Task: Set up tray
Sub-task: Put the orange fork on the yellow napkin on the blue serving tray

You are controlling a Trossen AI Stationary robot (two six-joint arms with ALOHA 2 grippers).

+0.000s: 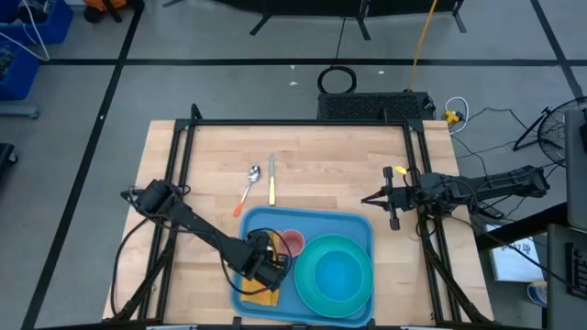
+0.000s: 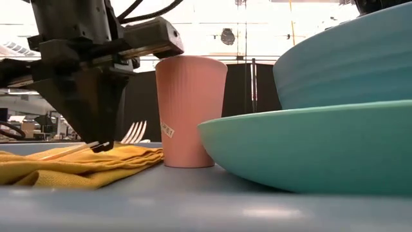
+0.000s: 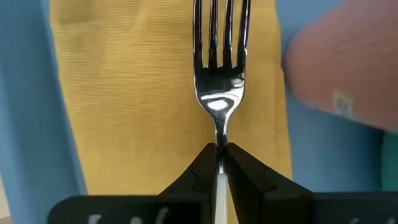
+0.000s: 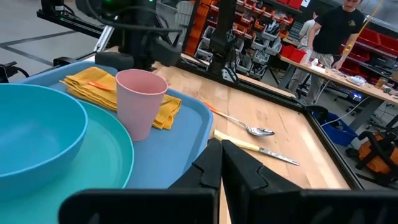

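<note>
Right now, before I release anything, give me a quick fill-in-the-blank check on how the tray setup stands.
1. The left gripper is closed on the handle of the ____.
2. The fork lies on the yellow ____.
3. The pink cup stands upright on the blue ____.
4. The spoon and knife lie on the wooden table, ____ the tray.

Missing words: fork; napkin; tray; outside

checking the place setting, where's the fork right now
The fork lies on the yellow napkin at the tray's left end in the high view, beside the pink cup, its handle pinched in the left end effector.
</note>
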